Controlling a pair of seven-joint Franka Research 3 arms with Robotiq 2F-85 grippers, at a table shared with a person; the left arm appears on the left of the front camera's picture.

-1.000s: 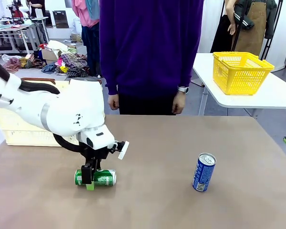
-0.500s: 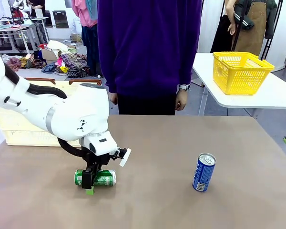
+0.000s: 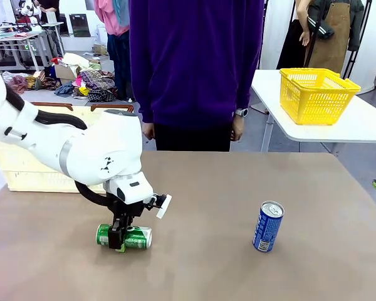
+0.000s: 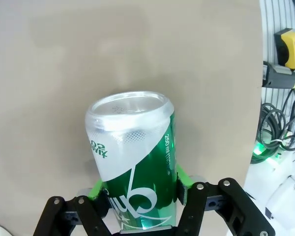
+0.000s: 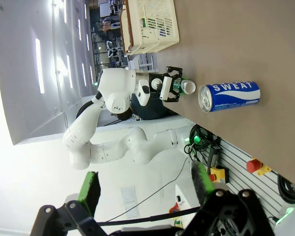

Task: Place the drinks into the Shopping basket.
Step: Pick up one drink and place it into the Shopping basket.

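Currently the left gripper (image 3: 120, 241) is reaching down onto the brown table (image 3: 238, 188) and pinching the green can (image 3: 135, 237), which is lying on its side near the table's front left. From the left wrist, the gripper's (image 4: 137, 196) green pads are pressing against both flanks of the green can (image 4: 132, 162), silver top pointing away. Whether the can is resting on the surface or just clearing it is hard to tell. The blue can (image 3: 267, 226) is standing upright, well apart on the right half of the table, with nothing touching it. The cream Shopping basket (image 3: 25, 172) is sitting at the table's far left, behind the left arm; its inside is mostly hidden. The right gripper (image 5: 146, 189) is hanging with its fingers spread and nothing between them. A person (image 3: 194, 63) is standing at the far side, hands down. Judging by this, the task is already under way: another drink is being gripped, cans are showing through the basket's openings, and both cans on the table are waiting to be carried over.
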